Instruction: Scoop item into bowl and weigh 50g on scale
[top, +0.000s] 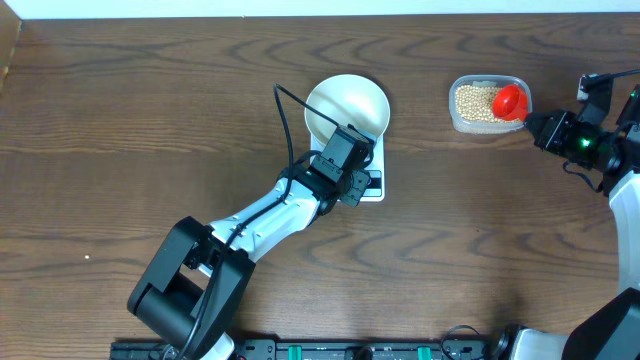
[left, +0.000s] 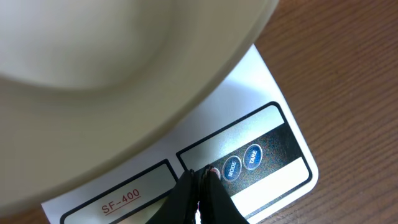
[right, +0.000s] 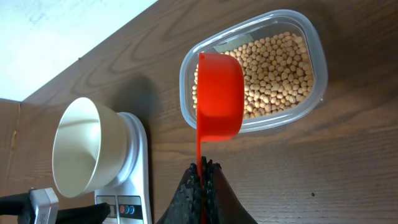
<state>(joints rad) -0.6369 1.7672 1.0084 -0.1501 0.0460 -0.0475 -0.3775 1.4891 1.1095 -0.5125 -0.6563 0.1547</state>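
The white bowl (top: 347, 107) stands empty on the white scale (top: 374, 185); it also shows in the left wrist view (left: 124, 62) and the right wrist view (right: 78, 146). My left gripper (left: 200, 176) is shut, its tips touching the scale's front panel (left: 273, 180) at the red button beside the MODE button (left: 231, 168). My right gripper (right: 202, 168) is shut on the handle of a red scoop (right: 219, 96), which hangs over the clear tub (right: 311, 43) of beige beans (right: 273, 68). In the overhead view the scoop (top: 510, 101) sits over the tub's right end.
The clear tub (top: 462, 118) lies on the wooden table to the right of the scale. The table's far edge meets a white wall (right: 62, 31). The left arm (top: 260, 220) stretches diagonally from the front left.
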